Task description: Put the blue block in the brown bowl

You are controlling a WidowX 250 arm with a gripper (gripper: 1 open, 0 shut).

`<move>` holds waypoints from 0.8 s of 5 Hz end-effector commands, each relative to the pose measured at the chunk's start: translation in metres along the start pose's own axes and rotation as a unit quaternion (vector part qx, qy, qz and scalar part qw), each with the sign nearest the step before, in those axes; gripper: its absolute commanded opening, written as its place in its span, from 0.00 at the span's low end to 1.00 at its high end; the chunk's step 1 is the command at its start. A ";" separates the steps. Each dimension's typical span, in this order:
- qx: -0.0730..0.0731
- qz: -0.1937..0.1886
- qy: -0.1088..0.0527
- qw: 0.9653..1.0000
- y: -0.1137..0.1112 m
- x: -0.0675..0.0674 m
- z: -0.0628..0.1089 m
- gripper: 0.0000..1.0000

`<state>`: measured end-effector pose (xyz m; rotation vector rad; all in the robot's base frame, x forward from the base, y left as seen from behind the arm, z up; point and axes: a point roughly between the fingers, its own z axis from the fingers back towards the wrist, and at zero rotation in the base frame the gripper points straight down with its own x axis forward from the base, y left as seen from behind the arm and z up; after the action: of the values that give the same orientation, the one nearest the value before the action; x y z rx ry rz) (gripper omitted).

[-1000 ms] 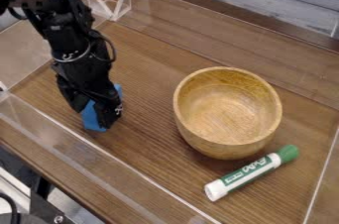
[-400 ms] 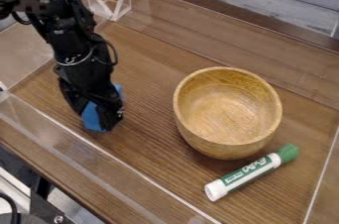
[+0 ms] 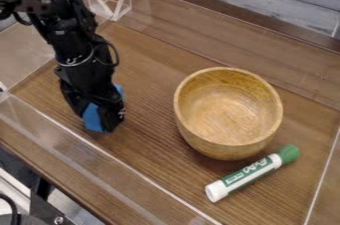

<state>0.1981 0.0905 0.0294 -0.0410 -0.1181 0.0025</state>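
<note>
Sitting on the wooden table, the blue block (image 3: 94, 117) stands upright directly between my gripper's (image 3: 95, 115) closed fingers, pinched as far as I can tell; the brown bowl (image 3: 229, 112) lies well off to its right.

**A robot test bench in a lab-like room**

A dark wooden table (image 3: 159, 60) carries a low clear acrylic wall (image 3: 200, 15) that fences in the work surface. Inside that wall a black robot arm (image 3: 60, 25) stands over a few loose props. Beyond the table's far edge, grey boards show.
</note>
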 end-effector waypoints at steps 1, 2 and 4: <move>0.008 -0.005 -0.018 1.000 0.003 0.013 0.008 1.00; 0.007 -0.005 -0.018 1.000 0.002 0.014 0.009 1.00; 0.004 -0.008 -0.018 1.000 0.001 0.016 0.009 0.00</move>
<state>0.2020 0.0876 0.0305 -0.0524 -0.1132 -0.0054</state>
